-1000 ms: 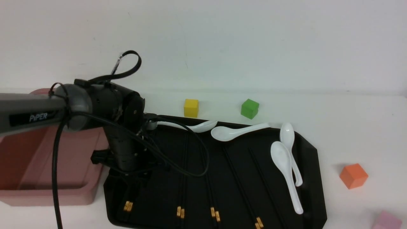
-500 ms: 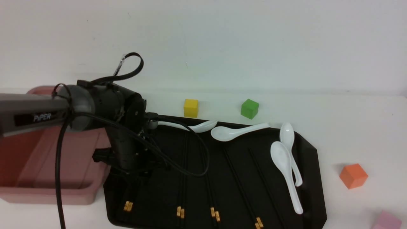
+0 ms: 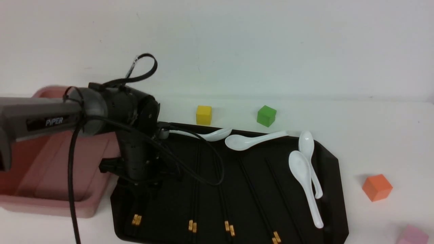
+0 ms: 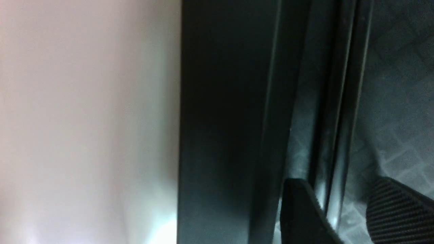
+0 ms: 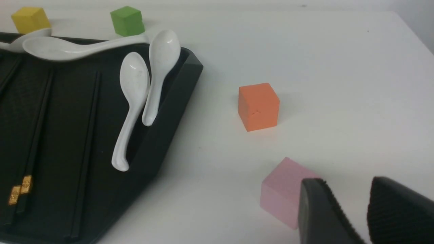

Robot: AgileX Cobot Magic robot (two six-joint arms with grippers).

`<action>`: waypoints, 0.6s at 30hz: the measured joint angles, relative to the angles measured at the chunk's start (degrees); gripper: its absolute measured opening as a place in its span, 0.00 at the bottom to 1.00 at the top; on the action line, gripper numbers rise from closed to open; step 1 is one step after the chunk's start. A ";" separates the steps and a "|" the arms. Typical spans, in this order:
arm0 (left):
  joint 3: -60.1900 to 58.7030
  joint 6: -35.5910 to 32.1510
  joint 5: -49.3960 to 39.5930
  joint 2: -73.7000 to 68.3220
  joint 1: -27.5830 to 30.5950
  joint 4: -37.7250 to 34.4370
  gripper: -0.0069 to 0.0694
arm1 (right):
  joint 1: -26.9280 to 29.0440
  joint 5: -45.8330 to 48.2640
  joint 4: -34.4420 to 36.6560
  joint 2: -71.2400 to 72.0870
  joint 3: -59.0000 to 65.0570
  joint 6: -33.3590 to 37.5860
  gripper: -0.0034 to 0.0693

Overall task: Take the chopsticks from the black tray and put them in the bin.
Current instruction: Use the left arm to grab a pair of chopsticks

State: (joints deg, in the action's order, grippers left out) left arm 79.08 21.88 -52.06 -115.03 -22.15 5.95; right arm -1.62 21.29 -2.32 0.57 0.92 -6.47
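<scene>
The black tray [image 3: 334,169] holds several pairs of chopsticks [image 3: 192,189] lying lengthwise, gold bands toward me. My left gripper [image 3: 137,198] points down over the leftmost pair [image 3: 136,219] by the tray's left rim. In the left wrist view the left gripper [image 4: 340,181] is open. That pair [image 4: 335,101] runs between its fingers, close to one finger [image 4: 298,210] and apart from the other. The pink bin [image 3: 44,176] stands left of the tray. My right gripper [image 5: 347,181] is open and empty over the table, right of the tray [image 5: 169,112].
Several white spoons [image 3: 303,183] lie at the tray's far and right sides. A yellow cube [image 3: 203,114] and a green cube [image 3: 266,115] stand behind the tray. An orange cube [image 3: 377,187] and a pink cube [image 5: 284,193] sit on the table to its right.
My left arm has shifted a little to the right over the tray's left edge. The bin has shifted: its front rim now slants and its far rim shows higher.
</scene>
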 joint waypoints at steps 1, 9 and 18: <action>1.28 0.00 -1.12 -0.08 0.00 0.00 0.47 | 0.00 0.00 0.00 0.00 0.00 0.00 0.38; 5.76 0.00 -6.04 0.28 0.00 -1.30 0.47 | 0.00 0.00 0.00 0.00 0.00 0.00 0.38; 5.87 0.11 -4.60 -2.99 0.00 -3.10 0.45 | 0.00 0.00 0.00 0.00 0.00 0.00 0.38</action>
State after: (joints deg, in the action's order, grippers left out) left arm 84.95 22.00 -56.65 -118.02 -22.15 2.85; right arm -1.62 21.29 -2.32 0.57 0.92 -6.47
